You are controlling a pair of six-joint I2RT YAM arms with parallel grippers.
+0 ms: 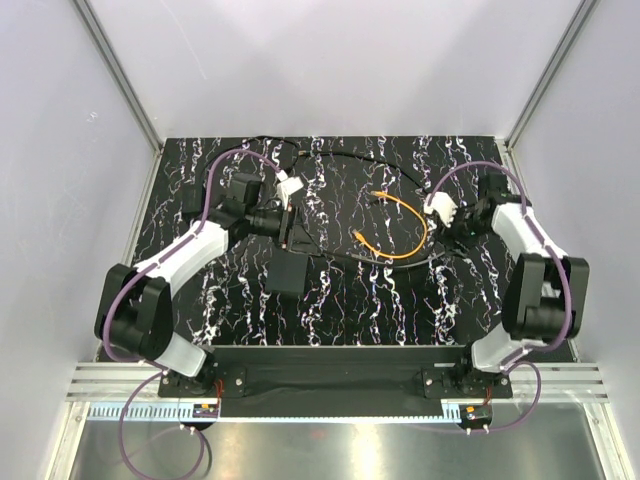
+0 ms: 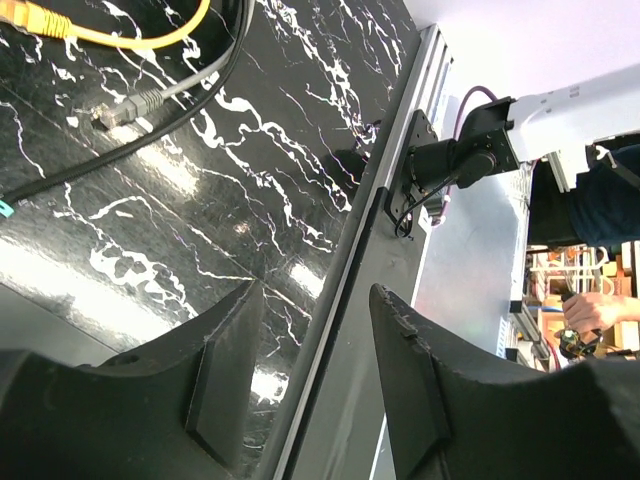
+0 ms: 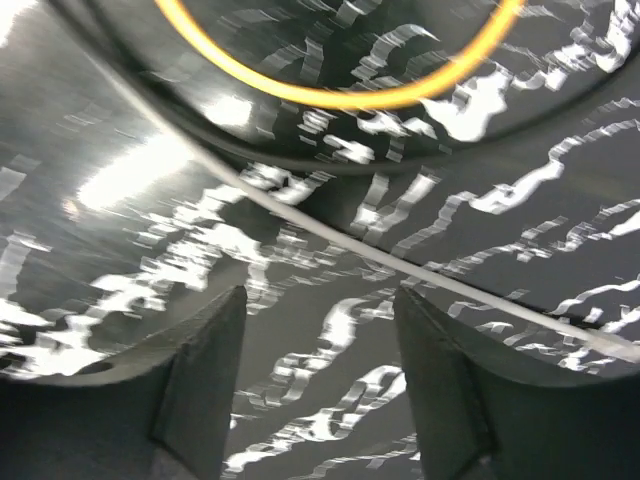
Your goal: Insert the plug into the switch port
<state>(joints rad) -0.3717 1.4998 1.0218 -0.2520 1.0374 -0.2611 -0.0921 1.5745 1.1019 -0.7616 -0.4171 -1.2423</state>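
Note:
A flat matte-black box (image 1: 287, 275) lies on the marble table just below my left gripper; its port does not show. A yellow cable (image 1: 412, 215) loops at centre, with one plug (image 1: 358, 237) near the box and the other (image 1: 378, 195) further back. A grey cable plug (image 2: 125, 108) lies beside a yellow plug (image 2: 40, 18) in the left wrist view. My left gripper (image 1: 293, 230) is open and empty (image 2: 315, 380). My right gripper (image 1: 447, 232) is open and empty (image 3: 320, 380), low over the table beside the yellow loop (image 3: 340, 95).
A thin black cord (image 1: 350, 158) curls across the back of the table. A grey cable (image 3: 400, 265) and a black cable (image 3: 300, 150) run just ahead of my right fingers. The table's front rail (image 2: 380, 260) and the right arm's base (image 2: 450, 160) show in the left wrist view.

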